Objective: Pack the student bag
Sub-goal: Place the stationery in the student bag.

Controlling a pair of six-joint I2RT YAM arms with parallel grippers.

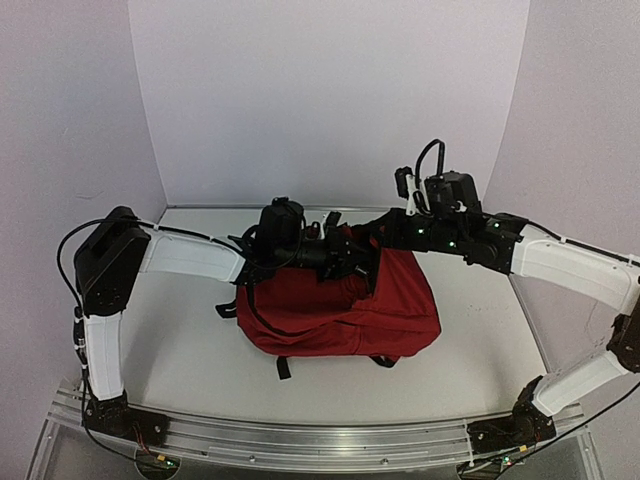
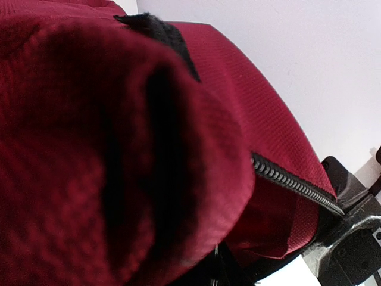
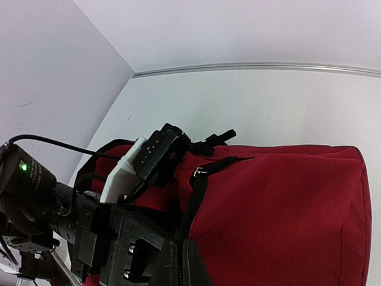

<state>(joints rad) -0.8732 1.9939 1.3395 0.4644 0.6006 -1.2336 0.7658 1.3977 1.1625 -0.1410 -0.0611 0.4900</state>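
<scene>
The student bag point(image 1: 345, 310) lies mid-surface point(image 1: 170, 340), with both arms meeting at its top edge. The right tool point(image 1: 368, 240) is pressed together near the zipper point(image 3: 193, 196). The left tool point(image 3: 152, 156) is buried in red fabric, so its state cannot be told. Crowded this close, the tools could collide, or a pull could drag the limp bag. Loose straps point(image 1: 283, 367) trail alongside.

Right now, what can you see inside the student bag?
Nothing of its inside shows. The student bag lies on the table, and its dark red fabric covers the interior in every view. The left wrist view shows mostly fabric and a zipper; any contents are hidden.
</scene>
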